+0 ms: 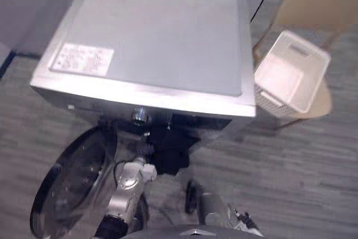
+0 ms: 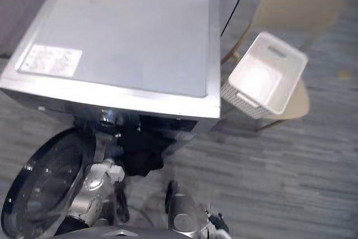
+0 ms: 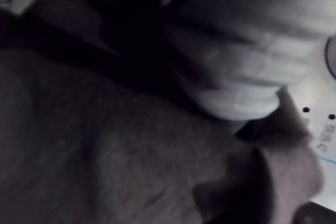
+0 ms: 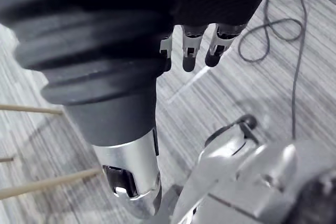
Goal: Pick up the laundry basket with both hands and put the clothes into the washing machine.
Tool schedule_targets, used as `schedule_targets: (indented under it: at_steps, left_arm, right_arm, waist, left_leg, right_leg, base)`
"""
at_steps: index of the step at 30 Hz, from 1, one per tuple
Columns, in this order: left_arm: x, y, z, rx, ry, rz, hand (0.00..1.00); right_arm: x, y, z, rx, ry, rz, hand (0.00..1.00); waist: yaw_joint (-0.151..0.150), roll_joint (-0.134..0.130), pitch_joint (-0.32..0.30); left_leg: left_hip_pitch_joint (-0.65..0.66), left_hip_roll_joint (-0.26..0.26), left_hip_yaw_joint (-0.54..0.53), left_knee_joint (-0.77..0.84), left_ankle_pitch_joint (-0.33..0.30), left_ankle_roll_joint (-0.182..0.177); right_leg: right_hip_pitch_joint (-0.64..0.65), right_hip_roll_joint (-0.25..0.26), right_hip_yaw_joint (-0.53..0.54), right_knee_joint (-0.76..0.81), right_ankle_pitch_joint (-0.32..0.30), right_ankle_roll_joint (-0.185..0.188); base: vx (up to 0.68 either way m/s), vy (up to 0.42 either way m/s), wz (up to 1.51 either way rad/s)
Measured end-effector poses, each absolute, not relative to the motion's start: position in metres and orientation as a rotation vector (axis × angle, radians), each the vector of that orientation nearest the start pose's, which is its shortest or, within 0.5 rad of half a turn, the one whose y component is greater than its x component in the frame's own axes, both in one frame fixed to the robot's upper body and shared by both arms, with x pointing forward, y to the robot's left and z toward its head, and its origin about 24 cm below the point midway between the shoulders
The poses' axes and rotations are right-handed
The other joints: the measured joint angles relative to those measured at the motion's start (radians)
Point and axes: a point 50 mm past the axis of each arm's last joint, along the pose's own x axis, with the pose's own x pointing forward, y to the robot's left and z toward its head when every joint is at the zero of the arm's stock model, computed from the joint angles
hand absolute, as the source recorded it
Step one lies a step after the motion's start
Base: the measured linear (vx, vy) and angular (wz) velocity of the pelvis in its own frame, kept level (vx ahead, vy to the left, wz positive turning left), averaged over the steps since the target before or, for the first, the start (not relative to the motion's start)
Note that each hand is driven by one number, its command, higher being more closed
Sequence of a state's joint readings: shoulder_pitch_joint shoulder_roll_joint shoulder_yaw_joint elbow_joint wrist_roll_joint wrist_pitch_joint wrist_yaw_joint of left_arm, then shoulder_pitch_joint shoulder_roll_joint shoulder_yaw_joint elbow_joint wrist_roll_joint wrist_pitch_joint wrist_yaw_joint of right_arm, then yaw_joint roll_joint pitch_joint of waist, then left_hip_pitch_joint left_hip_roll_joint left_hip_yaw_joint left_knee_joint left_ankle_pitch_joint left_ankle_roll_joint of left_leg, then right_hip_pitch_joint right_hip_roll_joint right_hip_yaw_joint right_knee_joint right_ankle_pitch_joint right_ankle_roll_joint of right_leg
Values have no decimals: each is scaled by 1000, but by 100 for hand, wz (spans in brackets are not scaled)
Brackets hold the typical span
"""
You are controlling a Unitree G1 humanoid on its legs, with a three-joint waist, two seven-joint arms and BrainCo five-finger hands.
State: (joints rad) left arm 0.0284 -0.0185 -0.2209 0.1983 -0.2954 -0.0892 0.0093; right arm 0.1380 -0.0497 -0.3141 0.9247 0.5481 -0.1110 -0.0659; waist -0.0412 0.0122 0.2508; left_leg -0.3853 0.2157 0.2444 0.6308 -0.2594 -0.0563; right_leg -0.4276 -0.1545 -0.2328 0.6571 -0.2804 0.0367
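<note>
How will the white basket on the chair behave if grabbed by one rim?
Probably light: the basket looks empty. Walls look like perforated plastic, so likely stiff with slight rim flex. It sits askew on the wooden chair seat, so a one-sided pull may tip or slide it.

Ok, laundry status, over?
Left hand at washing machine mouth, in dark clothes. Right hand open, empty, hanging low. Basket looks empty on chair. Door open.
</note>
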Motion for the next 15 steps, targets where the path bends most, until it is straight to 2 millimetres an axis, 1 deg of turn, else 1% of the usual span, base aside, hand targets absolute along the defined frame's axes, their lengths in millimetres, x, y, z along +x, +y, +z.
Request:
schedule_targets:
  at_steps: [1,2,3,4,5,6,7,8,9,10,11,12,14,15]
  left_arm:
    - [241,96,2,-312,149,-144,100]
    - [247,102,7,-335,124,-105,100]
    - [254,112,11,-357,104,-47,100]
    - [258,117,14,-370,93,-16,100]
    - [267,131,20,-403,65,57,100]
    - [271,138,23,-421,54,98,100]
    - [277,153,29,-444,23,179,100]
    - [283,166,36,-444,-11,254,100]
    - [286,172,41,-447,-29,284,100]
    - [293,181,49,-460,-64,335,100]
    - [298,190,57,-469,-91,385,100]
    - [300,196,62,-479,-111,410,100]
    - [312,216,85,-531,-197,489,100]
    - [316,222,92,-550,-220,509,100]
  right_arm:
    - [97,-228,-146,525,816,-719,0]
    - [108,-227,-141,524,776,-696,0]
    - [120,-226,-136,526,728,-672,0]
    - [126,-226,-132,533,702,-664,0]
    - [142,-223,-123,536,638,-621,0]
    - [149,-222,-118,534,609,-600,0]
    - [162,-217,-108,529,553,-549,0]
    - [171,-214,-99,521,503,-516,0]
    - [174,-214,-95,520,480,-508,0]
    - [179,-214,-89,522,442,-502,0]
    - [181,-214,-86,533,418,-506,0]
    - [183,-214,-83,536,406,-504,0]
    - [187,-212,-77,558,364,-501,0]
    - [188,-211,-75,569,352,-503,0]
  waist:
    - [4,-1,10]
    - [8,-7,22]
    - [5,-7,25]
    - [3,-8,30]
    - [6,-13,53]
    - [7,-15,62]
    - [7,-23,75]
    - [7,-28,84]
    - [6,-27,93]
    - [7,-29,111]
    - [6,-30,116]
    - [7,-32,125]
    - [3,-41,147]
    - [0,-44,153]
  left_leg:
    - [-27,8,0,26,-8,6]
    - [-76,21,-2,63,-28,1]
    - [-133,37,-4,90,-53,-9]
    - [-163,46,-5,105,-59,-16]
    - [-214,61,-8,139,-64,-15]
    - [-238,68,-10,156,-65,-17]
    - [-288,83,-11,188,-68,-19]
    - [-338,96,-14,214,-69,-22]
    - [-361,102,-20,228,-70,-22]
    - [-400,113,-26,251,-72,-22]
    - [-441,124,-28,275,-76,-22]
    - [-458,129,-29,286,-79,-22]
    - [-523,147,-30,330,-85,-24]
    - [-536,150,-30,336,-87,-24]
  right_leg:
    - [-29,-3,0,33,-15,-5]
    - [-81,-5,-2,86,-48,-14]
    - [-141,-4,-9,128,-69,-25]
    - [-170,-3,-12,144,-76,-30]
    - [-220,1,-11,178,-84,-37]
    - [-244,3,-9,193,-87,-37]
    - [-297,10,-4,219,-91,-39]
    - [-346,18,1,239,-89,-45]
    - [-365,21,-1,246,-87,-47]
    - [-398,25,-2,261,-84,-54]
    - [-439,30,0,275,-77,-65]
    - [-455,33,2,282,-75,-68]
    - [-519,41,9,311,-71,-73]
    - [-532,42,10,315,-71,-73]
  base:
    - [-185,-115,20]
    - [-192,-123,12]
    - [-187,-134,12]
    - [-173,-129,7]
    - [-137,-93,-1]
    - [-170,-105,-15]
    - [-163,-90,-24]
    - [-168,-97,-23]
    - [-115,-73,-17]
    - [-102,-67,-16]
    - [-69,-45,-20]
    - [-60,-33,-25]
    - [-37,-20,-24]
    - [-55,-23,-21]
